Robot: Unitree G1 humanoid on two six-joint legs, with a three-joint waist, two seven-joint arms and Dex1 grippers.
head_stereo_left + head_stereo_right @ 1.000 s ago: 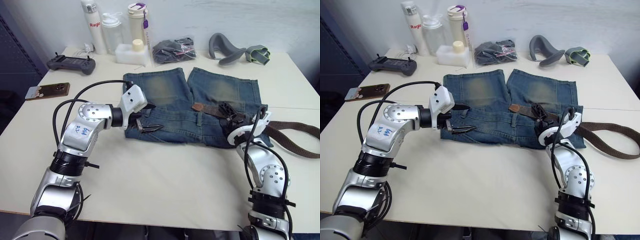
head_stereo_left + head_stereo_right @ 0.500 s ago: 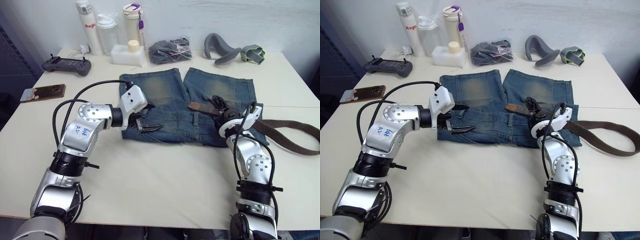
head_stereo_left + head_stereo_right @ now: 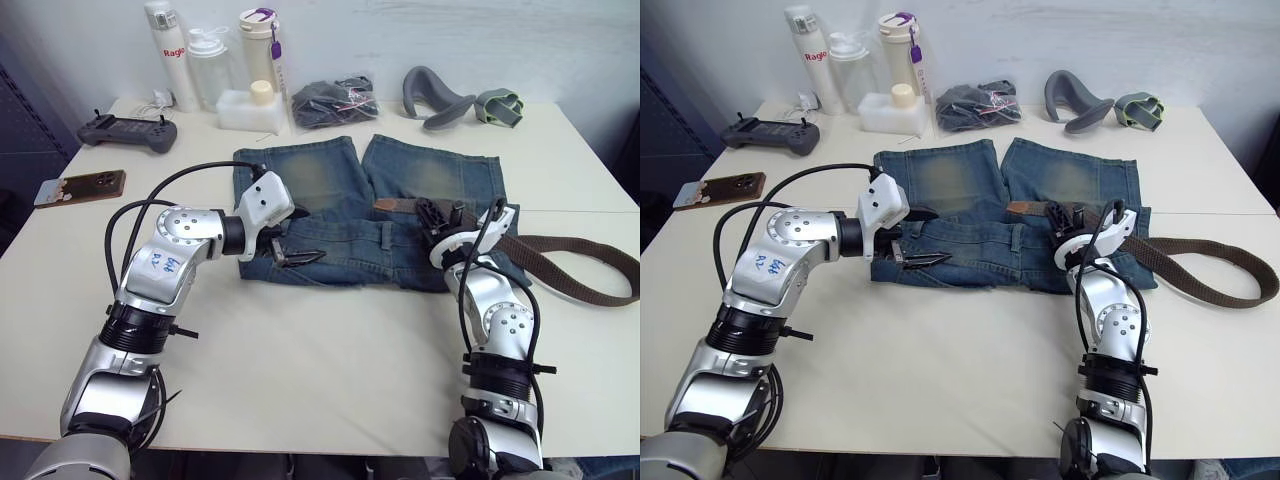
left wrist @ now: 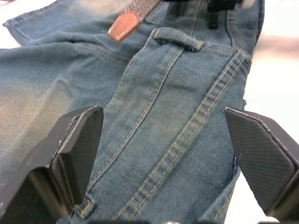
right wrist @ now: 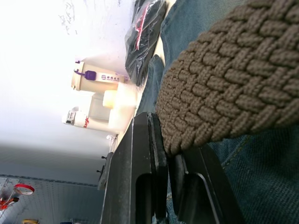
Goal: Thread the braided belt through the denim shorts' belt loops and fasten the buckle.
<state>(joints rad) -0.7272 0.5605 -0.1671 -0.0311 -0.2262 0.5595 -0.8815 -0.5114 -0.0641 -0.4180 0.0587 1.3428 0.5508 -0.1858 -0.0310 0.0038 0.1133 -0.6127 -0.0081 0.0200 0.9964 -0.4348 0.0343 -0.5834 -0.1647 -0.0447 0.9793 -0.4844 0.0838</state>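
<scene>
I work in what looks like a robotics lab or test room, not a home. My bench [image 3: 300, 370] is a plain cream surface set against a bare white wall [image 3: 480, 40]. Along its far edge stand three drink bottles [image 3: 210, 62], a small white container [image 3: 246, 108] and a dark bundle in a clear bag [image 3: 334, 103]. A grey handheld controller [image 3: 125, 131] with thumbsticks lies near the far left corner, with a phone [image 3: 80, 187] in a brown case nearer to me. A grey curved headset part [image 3: 436, 97] and a green-grey strap [image 3: 498, 104] lie at the far right.
</scene>
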